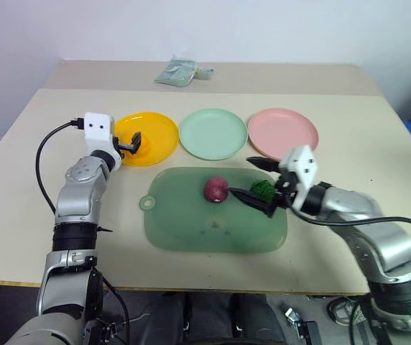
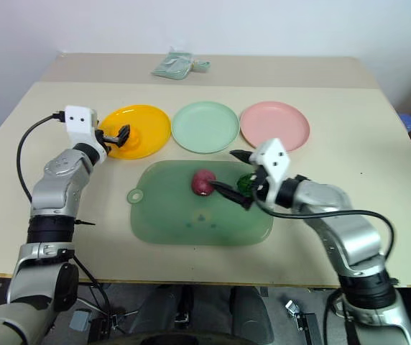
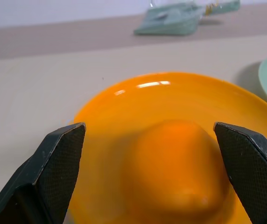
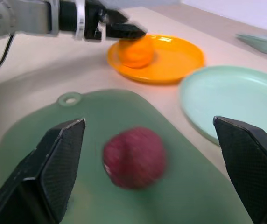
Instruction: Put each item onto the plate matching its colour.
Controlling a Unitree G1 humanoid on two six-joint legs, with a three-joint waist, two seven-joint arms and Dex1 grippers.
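The orange item (image 3: 180,172) rests on the yellow-orange plate (image 1: 161,129) at the left of the row. My left gripper (image 1: 135,141) is open, its fingers either side of that item and apart from it on one side. The mint plate (image 1: 213,134) and the pink plate (image 1: 284,132) lie to the right, both bare. The dark red-purple item (image 1: 216,189) sits on the green board (image 1: 184,223). My right gripper (image 1: 240,177) is open and points at it from the right. The bumpy green item (image 1: 263,190) lies close by that gripper's near finger, partly hidden.
A pale green packet (image 1: 180,73) lies at the far side of the table. The board's ring tab (image 1: 147,203) points left. A black cable (image 1: 44,154) loops from my left wrist over the table's left side.
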